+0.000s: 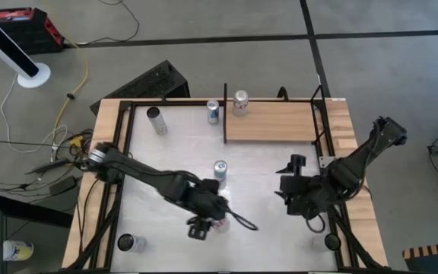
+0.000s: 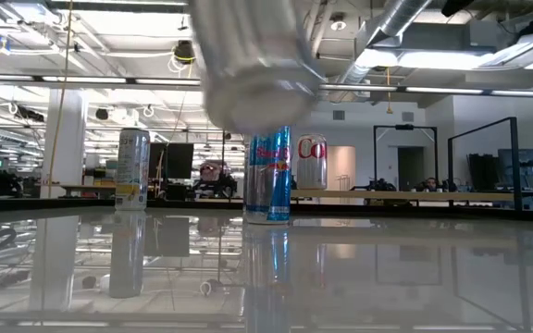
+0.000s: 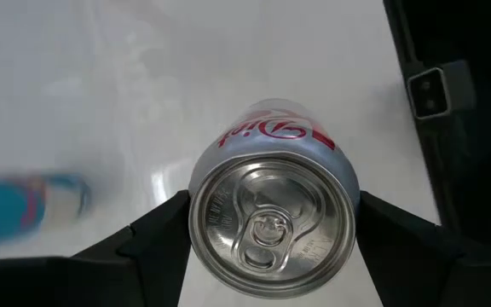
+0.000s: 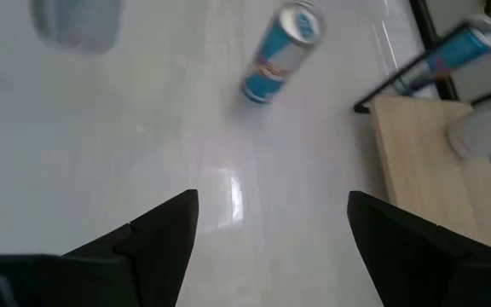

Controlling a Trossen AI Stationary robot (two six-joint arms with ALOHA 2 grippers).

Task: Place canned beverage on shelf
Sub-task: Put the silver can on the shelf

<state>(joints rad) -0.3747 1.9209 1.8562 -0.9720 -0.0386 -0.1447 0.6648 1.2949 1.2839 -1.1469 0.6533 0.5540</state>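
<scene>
A silver diet cola can (image 3: 271, 226) sits between the fingers of my left gripper (image 1: 204, 223), near the table's front and left of the middle. The low view shows this can (image 2: 248, 65) blurred and well above the tabletop. The shelf (image 1: 276, 123), a light wooden board with black posts, stands at the far right with a red-and-silver can (image 1: 240, 100) upright on it. My right gripper (image 1: 289, 190) hangs open over bare tabletop on the right with nothing between its fingers (image 4: 164, 226). My left gripper pinches the can's side wall (image 3: 196, 200) between its two fingers, one on each opposite side, near the top end. The fingers (image 3: 156, 243) come from above, slanting down, so the lid faces the wrist. The can is lifted clear of the table, its bottom end pointing down.
A blue-and-silver can (image 1: 220, 169) stands mid-table. Two more cans stand at the far side, a silver one (image 1: 154, 120) and a blue one (image 1: 213, 112) beside the shelf. A can (image 1: 131, 243) stands at the near left corner. Another can (image 1: 331, 242) is at the near right corner.
</scene>
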